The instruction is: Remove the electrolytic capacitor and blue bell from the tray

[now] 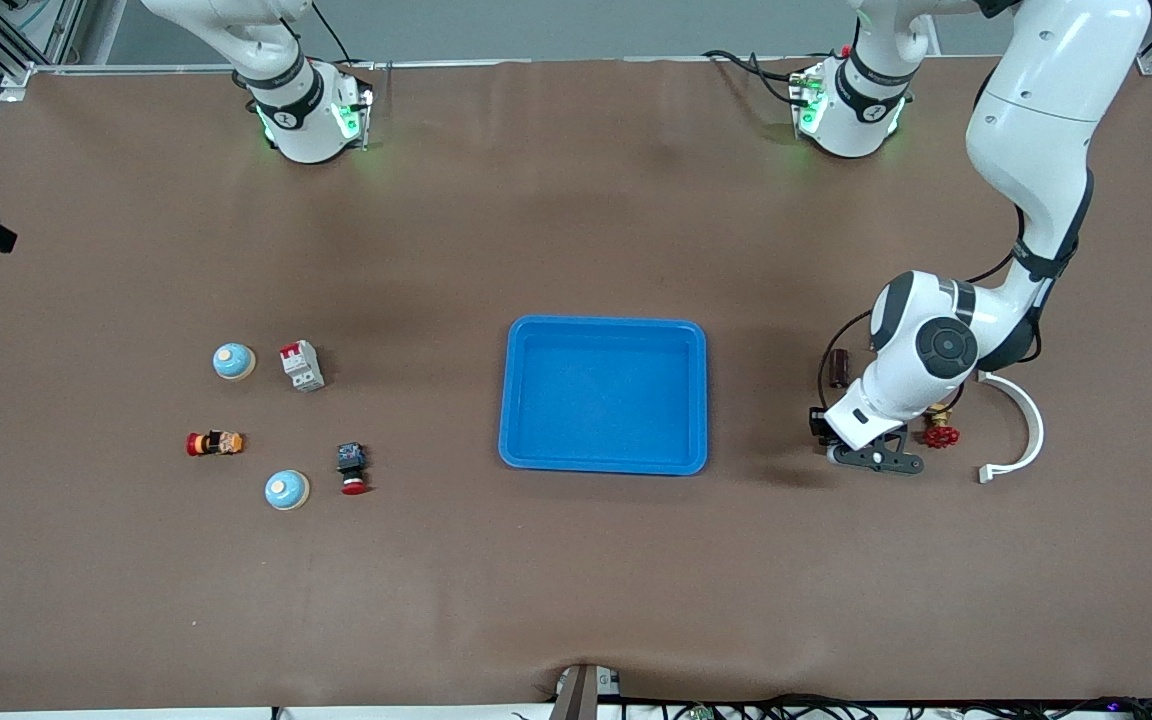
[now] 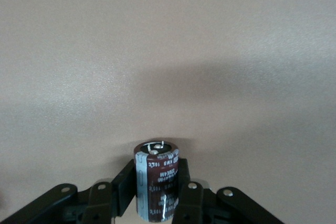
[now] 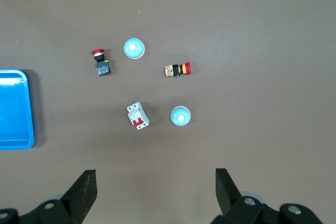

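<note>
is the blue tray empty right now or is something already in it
Empty. The front view shows the blue tray with a bare floor. The capacitor is clamped in the left gripper, and both bells sit on the table.

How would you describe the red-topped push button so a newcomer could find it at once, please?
Start at the blue tray and look toward the right arm's end of the table. The push button is the nearest small thing there, beside a blue bell; it alone has a dark body with a red cap.
</note>
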### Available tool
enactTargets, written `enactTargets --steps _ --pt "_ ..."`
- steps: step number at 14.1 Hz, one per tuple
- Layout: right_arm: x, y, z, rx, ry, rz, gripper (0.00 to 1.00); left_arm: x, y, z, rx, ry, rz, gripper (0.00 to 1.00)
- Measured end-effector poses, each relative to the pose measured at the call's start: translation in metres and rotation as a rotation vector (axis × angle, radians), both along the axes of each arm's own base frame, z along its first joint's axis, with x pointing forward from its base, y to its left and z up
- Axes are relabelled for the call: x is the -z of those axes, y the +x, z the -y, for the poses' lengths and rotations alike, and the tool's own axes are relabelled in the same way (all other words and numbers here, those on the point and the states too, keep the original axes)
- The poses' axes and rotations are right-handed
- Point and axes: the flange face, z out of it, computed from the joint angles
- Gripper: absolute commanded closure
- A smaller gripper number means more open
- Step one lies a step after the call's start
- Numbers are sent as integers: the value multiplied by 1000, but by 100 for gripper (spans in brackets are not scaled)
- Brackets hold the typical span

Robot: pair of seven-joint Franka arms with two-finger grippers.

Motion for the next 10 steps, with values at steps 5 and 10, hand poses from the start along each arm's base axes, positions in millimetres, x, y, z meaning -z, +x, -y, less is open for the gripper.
enactTargets --steps 5,10 --pt "6 -3 -2 -3 3 -8 0 3 1 -2 8 10 -9 100" --pt "7 -2 -12 -22 2 -10 0 2 2 -4 5 13 -14 58"
